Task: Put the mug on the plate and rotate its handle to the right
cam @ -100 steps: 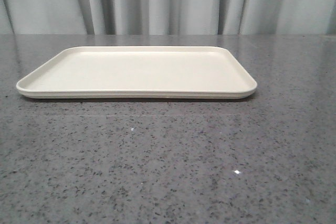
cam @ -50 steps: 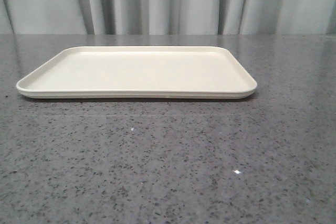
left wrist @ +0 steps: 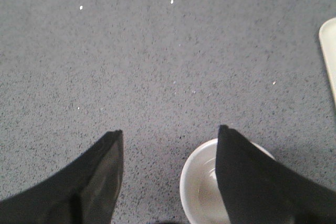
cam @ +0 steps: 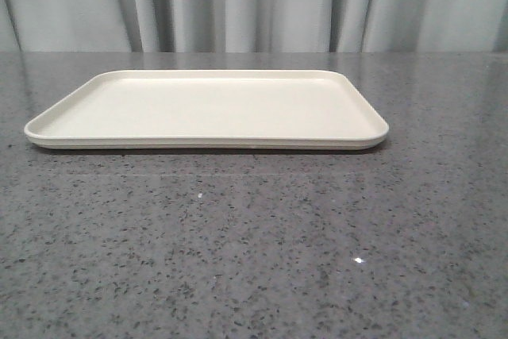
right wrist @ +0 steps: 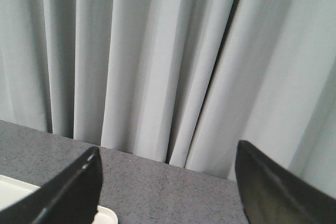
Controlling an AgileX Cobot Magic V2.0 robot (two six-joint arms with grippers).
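from the front we see only the plate (cam: pixel 206 109), lying flat on the grey speckled table (cam: pixel 254 260) with a pale curtain (cam: pixel 254 1) hanging behind it. nothing stands on the plate, and neither arm shows in this view.

the mug (left wrist: pixel 202 182) is not on the plate. we find it in the left wrist view, standing upright on the table well apart from the plate, whose rounded corner (left wrist: pixel 329 51) just shows at the edge of that picture. we look down into the mug's white open mouth; its handle and printed face are hidden from us.

our left gripper (left wrist: pixel 168 137) hangs above the mug with its jaws spread wide. one black finger (left wrist: pixel 247 177) covers part of the mug's rim, while the other finger (left wrist: pixel 100 177) is over bare table beside the mug. we cannot tell whether either finger touches the mug.

our right gripper (right wrist: pixel 167 158) is also spread wide and holds nothing. it faces the curtain (right wrist: pixel 157 61), with a corner of the plate (right wrist: pixel 16 192) low beside one of its fingers.
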